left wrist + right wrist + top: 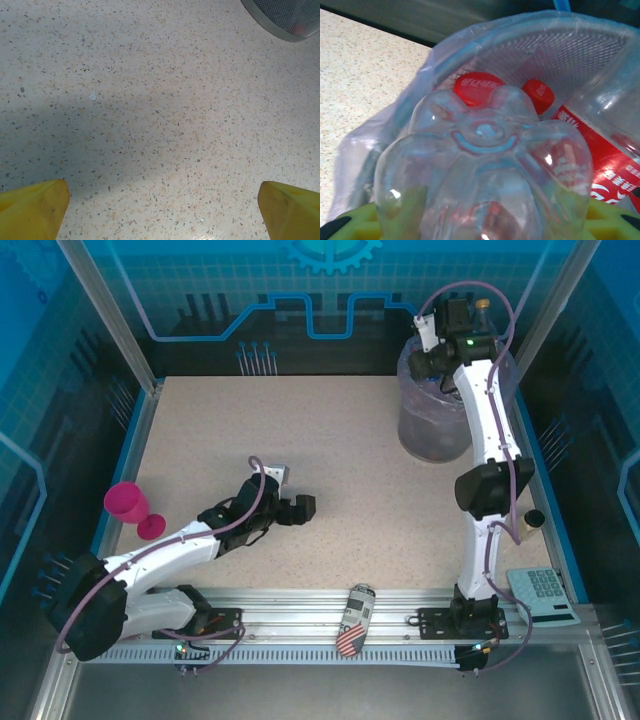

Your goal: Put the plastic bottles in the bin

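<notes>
Clear plastic bottle (485, 150) sits between the right jaws, base toward the wrist camera. The jaws are opening around it at the mouth of the bin (430, 430), far right corner of the desk (350, 440). Inside the bag-lined bin: two red caps (477, 87) and a red-labelled bottle (600, 150) against the mesh wall. Left jaws spread wide, holding nothing, yellow fingertips (32, 207) low over bare speckled desk near centre. Pink cup (130, 505) at left edge; printed can (354, 620) on the front rail.

White arms (488, 430), yellow-fingered left claw (162, 200)
</notes>
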`<state>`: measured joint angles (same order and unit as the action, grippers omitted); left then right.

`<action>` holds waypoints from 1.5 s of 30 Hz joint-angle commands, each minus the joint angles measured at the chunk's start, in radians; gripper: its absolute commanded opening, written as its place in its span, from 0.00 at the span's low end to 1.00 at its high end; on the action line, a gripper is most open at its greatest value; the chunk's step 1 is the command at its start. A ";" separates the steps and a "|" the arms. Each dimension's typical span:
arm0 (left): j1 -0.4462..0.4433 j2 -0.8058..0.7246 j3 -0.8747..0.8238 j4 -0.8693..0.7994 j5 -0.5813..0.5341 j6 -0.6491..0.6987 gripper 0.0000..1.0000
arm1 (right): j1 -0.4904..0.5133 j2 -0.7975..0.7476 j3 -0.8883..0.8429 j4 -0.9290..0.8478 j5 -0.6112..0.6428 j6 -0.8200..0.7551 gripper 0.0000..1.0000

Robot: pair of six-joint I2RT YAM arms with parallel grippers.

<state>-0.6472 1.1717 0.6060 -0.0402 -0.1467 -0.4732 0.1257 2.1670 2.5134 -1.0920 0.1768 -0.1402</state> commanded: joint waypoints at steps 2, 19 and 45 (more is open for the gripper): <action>0.007 0.009 0.020 -0.020 -0.019 -0.012 0.98 | -0.001 0.010 0.007 -0.034 -0.028 0.020 0.58; 0.006 0.057 0.026 0.022 0.010 -0.030 0.98 | -0.088 -0.281 -0.109 0.056 -0.026 0.091 0.78; 0.011 0.052 0.040 -0.014 -0.004 -0.017 0.99 | -0.134 -0.397 -0.502 0.236 -0.133 0.210 0.66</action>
<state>-0.6441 1.2289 0.6094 -0.0261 -0.1455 -0.4961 0.0032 1.7859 1.9747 -0.8703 0.0578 0.0605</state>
